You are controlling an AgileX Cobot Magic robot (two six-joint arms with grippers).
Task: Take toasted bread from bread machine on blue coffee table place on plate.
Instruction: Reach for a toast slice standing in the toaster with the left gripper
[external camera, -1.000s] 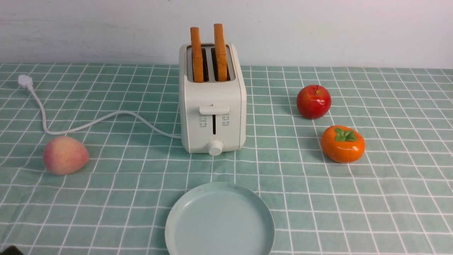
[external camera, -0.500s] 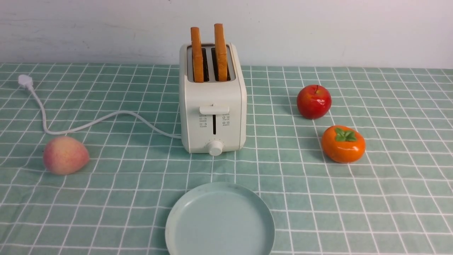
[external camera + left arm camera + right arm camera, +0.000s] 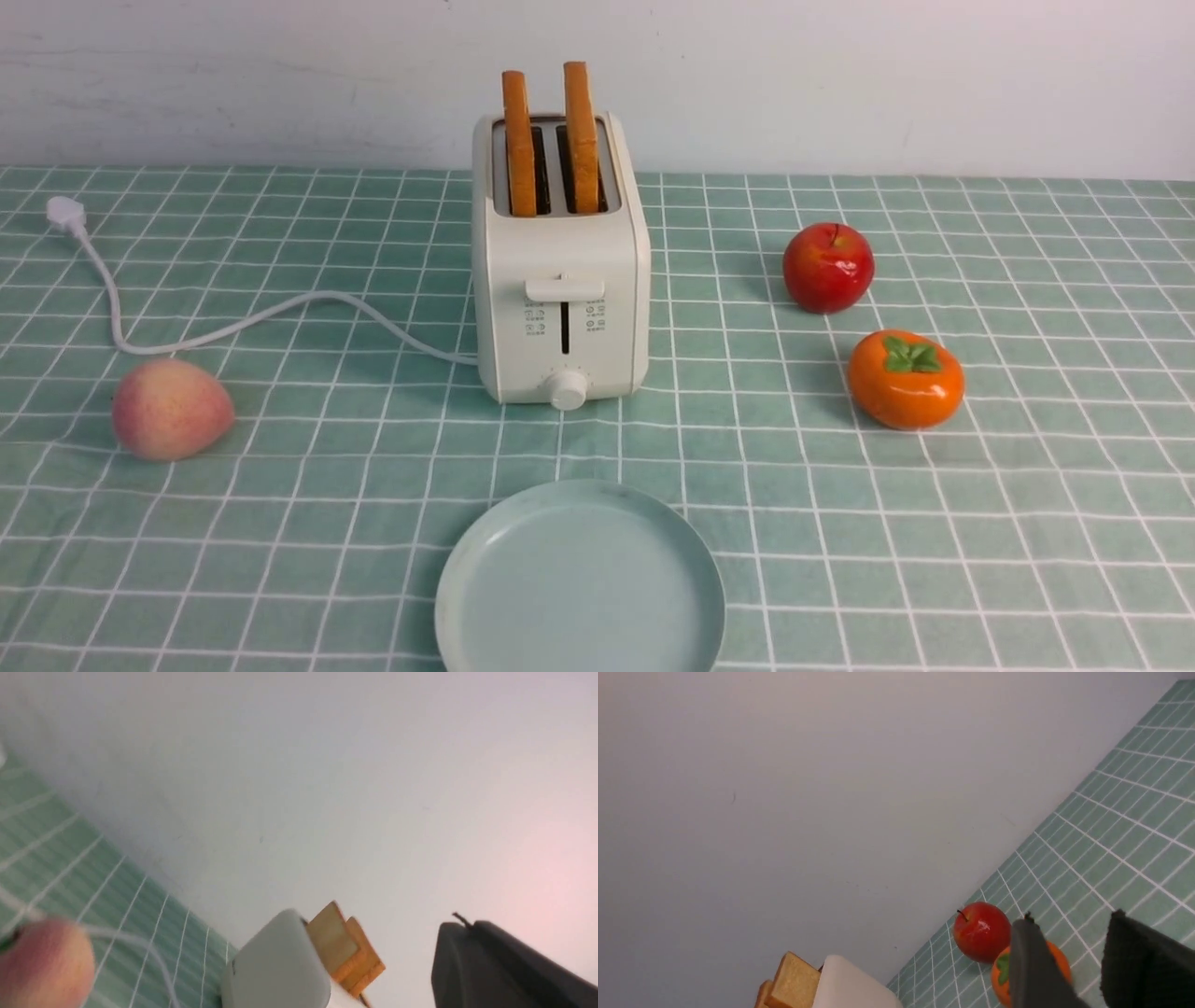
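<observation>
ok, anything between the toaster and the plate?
Nothing. The front view shows only bare checked cloth between the toaster and the plate.

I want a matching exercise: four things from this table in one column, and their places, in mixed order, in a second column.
Things:
1 toasted bread
2 plate
3 red apple
4 peach

Places:
a in front of the bread machine, nearest the camera
b left of the bread machine, by the cord
c upright in the bread machine slots
d right side, behind the persimmon

Pairs: 1-c, 2-a, 3-d, 4-b
</observation>
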